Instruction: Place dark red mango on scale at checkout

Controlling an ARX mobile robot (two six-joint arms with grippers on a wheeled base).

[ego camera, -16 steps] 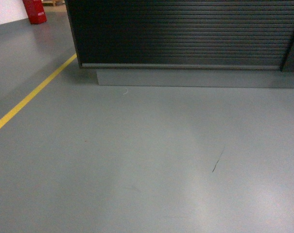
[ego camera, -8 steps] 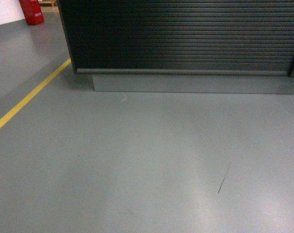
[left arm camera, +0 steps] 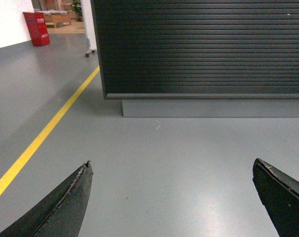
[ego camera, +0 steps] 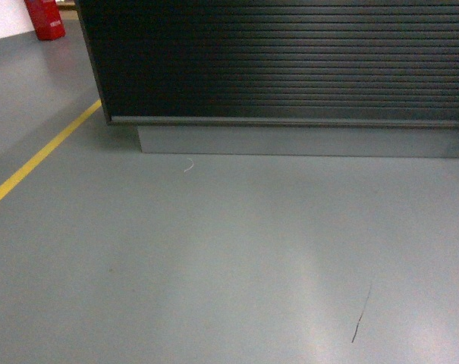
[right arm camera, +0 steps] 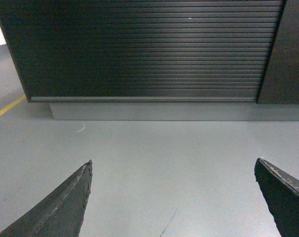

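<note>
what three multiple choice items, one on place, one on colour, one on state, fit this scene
1. Where does the floor line run?
A. left of the checkout
B. right of it
C. across its top

2. What colour is the line?
A. white
B. yellow
C. blue

3. How do the left gripper and right gripper stand?
A. both shut on a mango
B. one shut
C. both open, empty

A: it slants along the floor past the counter's left corner.
B: it reads yellow in the head and left wrist views.
C: each wrist view shows only bare floor between spread fingertips.

one checkout, one red bin
</note>
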